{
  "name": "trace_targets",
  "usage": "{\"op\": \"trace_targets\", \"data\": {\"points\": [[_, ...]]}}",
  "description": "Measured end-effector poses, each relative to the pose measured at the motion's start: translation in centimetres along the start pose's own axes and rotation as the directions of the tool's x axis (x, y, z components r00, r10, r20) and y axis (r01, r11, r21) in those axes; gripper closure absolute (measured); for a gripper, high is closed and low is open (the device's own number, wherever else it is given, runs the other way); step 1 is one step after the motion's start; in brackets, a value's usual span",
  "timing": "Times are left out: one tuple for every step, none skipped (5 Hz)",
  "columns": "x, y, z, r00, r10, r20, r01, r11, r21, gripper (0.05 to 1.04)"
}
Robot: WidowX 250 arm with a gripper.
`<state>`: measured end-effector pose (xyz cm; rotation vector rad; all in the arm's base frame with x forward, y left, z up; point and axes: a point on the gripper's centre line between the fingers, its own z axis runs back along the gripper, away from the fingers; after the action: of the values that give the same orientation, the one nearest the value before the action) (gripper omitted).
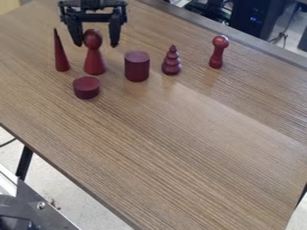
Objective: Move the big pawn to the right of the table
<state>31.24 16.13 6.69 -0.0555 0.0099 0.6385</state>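
The black gripper (96, 44) hangs over the upper left of the table (180, 148), open, with its two fingers spread apart. The big red pawn (94, 59), a cone with a round head, stands upright just below it. In this view the pawn's head lies between the two fingertips, nearer the left one; whether either finger touches it I cannot tell.
A thin cone (60, 56) stands left of the pawn, a short disc (86, 87) in front. To the right are a cylinder (137, 66), a ringed tree-like piece (171, 61) and a small round-headed piece (217, 52).
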Motion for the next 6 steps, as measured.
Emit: {"op": "trace_targets", "data": {"points": [[0.4, 0.1, -1.0, 1.000, 0.018, -0.020, -0.018, 1.000, 0.003, 0.415], [0.4, 0.1, -1.0, 1.000, 0.018, -0.021, -0.018, 1.000, 0.003, 0.486], [0.2, 0.0, -1.0, 0.999, 0.018, -0.034, -0.018, 1.000, 0.002, 0.486], [-1.0, -0.9, 0.3, 1.000, -0.003, -0.013, 0.004, 1.000, 0.029, 0.486], [-2.7, -5.0, 3.9, 0.990, -0.126, 0.058, 0.119, 0.987, 0.105, 0.486], [-5.4, -8.3, 6.5, 0.966, -0.241, 0.096, 0.224, 0.962, 0.157, 0.486]]}}
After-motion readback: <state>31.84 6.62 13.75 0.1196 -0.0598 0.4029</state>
